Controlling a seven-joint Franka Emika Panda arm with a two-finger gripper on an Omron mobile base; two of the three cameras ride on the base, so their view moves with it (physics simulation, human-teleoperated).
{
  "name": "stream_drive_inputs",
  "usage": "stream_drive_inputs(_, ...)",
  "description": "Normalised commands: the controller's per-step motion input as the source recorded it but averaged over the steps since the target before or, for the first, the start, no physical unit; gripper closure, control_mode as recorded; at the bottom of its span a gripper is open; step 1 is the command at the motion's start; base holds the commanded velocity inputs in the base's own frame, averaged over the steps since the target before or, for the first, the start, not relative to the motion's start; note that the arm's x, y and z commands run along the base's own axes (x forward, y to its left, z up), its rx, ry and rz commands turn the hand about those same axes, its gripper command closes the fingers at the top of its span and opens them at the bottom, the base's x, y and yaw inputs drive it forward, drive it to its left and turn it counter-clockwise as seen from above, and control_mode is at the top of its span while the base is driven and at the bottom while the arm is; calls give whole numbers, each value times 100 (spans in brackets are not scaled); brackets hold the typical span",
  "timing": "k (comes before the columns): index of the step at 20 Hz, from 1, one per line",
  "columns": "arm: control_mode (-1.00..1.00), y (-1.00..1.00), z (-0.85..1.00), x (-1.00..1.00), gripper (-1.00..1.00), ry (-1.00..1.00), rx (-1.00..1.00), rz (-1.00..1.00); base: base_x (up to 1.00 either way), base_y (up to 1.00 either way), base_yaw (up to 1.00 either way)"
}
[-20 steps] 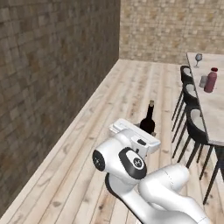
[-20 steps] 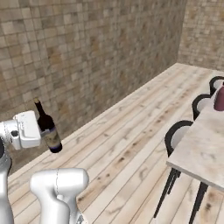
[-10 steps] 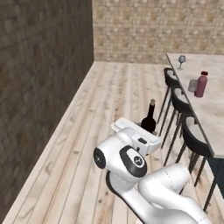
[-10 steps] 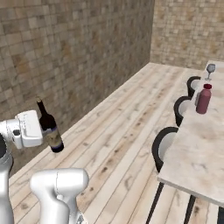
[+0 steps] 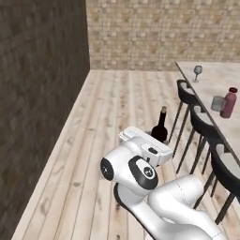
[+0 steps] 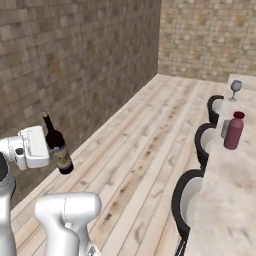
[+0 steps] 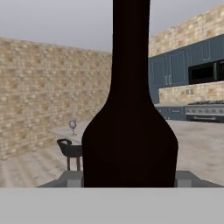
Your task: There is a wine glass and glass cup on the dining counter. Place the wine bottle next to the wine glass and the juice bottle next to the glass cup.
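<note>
My gripper is shut on the wine bottle, a slim, nearly black bottle held upright in the air over the wooden floor. In the hand view the wine bottle stands close up between the fingertips. On the dining counter to the right, the wine glass stands at the far end. Nearer, the glass cup stands right beside the pinkish juice bottle. From the right base view the juice bottle partly covers the glass cup, with the wine glass beyond.
Black stools line the counter's near side, between me and the top. Brick walls close the left and the far end. Open wooden floor lies ahead. Blue cabinets show behind the counter in the hand view.
The whole picture has shifted, so the base has driven and turned; the counter with its glasses and juice bottle now sits fuller in view. The wine bottle stays gripped as before.
</note>
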Motion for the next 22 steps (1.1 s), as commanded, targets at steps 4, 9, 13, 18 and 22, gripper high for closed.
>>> stream_drive_inputs(4,100,0,0,0,100,0,0,0,84,24,-20)
stream_drive_inputs(9,100,0,0,0,100,0,0,0,78,25,-28)
stream_drive_inputs(13,100,0,0,0,100,0,0,0,79,24,-27)
stream_drive_inputs(18,100,0,0,0,100,0,0,0,80,24,-26)
stream_drive_inputs(22,100,0,0,0,100,0,0,0,81,25,-26)
